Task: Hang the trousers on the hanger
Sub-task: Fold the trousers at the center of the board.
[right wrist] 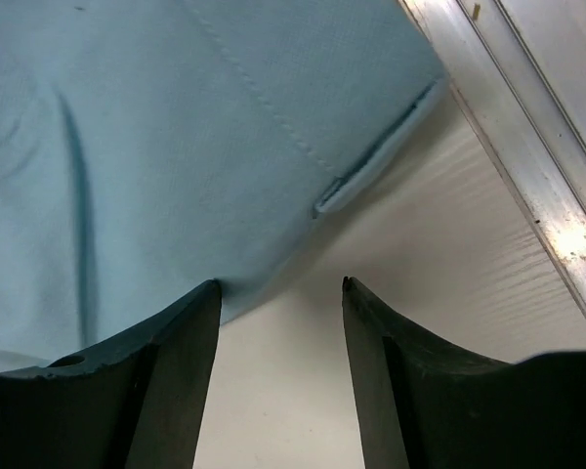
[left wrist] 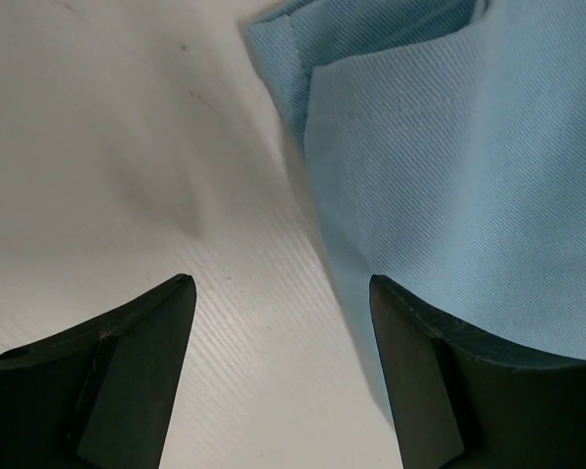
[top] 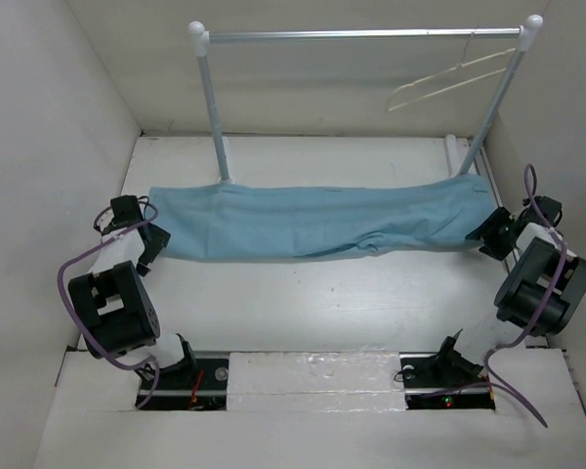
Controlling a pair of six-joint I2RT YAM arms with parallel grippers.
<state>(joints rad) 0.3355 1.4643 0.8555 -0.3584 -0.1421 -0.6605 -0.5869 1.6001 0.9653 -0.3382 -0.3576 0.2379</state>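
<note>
- The trousers [top: 313, 223] are lying flat on the surface [top: 303, 303], their long axis running left to right, one end beside each arm.
- The hanger [top: 449, 80] is hanging from the rail [top: 366, 35] at far right, nearer the right arm.
- The left end effector [left wrist: 281, 283] and the right end effector [right wrist: 279, 283] are standing open, gripping nothing.

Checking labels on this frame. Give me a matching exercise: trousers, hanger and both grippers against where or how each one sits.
Column 1
1. light blue cloth trousers
2. thin cream triangular hanger
3. left gripper
4. right gripper

Column 2
A. open, at the cloth's right end
B. hooked on the silver metal rail, far right
C. open, at the cloth's left end
D. spread flat along the white table

Pairs: 1-D, 2-B, 3-C, 4-A
</note>
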